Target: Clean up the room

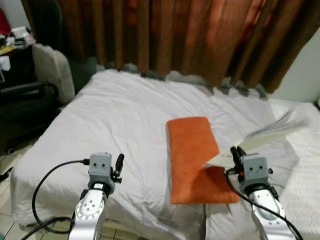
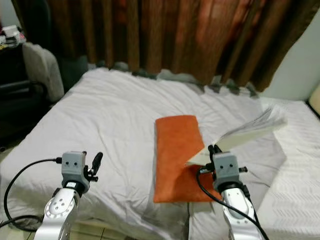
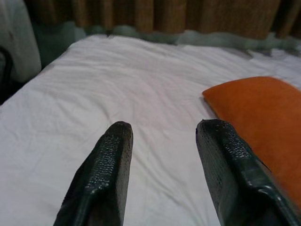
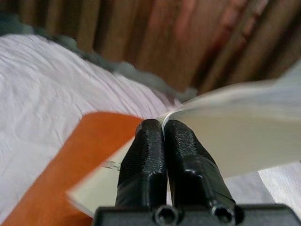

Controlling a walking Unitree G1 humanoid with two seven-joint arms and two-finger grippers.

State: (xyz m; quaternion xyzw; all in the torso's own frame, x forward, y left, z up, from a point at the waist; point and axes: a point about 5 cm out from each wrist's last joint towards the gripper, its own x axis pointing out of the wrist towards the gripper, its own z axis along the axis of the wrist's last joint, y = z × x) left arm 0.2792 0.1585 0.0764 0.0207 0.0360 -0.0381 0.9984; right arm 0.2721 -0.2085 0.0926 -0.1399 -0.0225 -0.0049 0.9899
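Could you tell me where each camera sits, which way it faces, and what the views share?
Left and right eye views: on the head, looking forward and down at the bed and curtain; both arms show.
Left wrist view: along the open left gripper, toward the orange towel.
Right wrist view: along the right gripper, pinching a book.
All share the towel and bed.

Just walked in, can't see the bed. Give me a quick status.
Right gripper shut on open book, lifted over the bed. Left gripper open, hovering above the sheet. Orange towel lies flat beneath the book.
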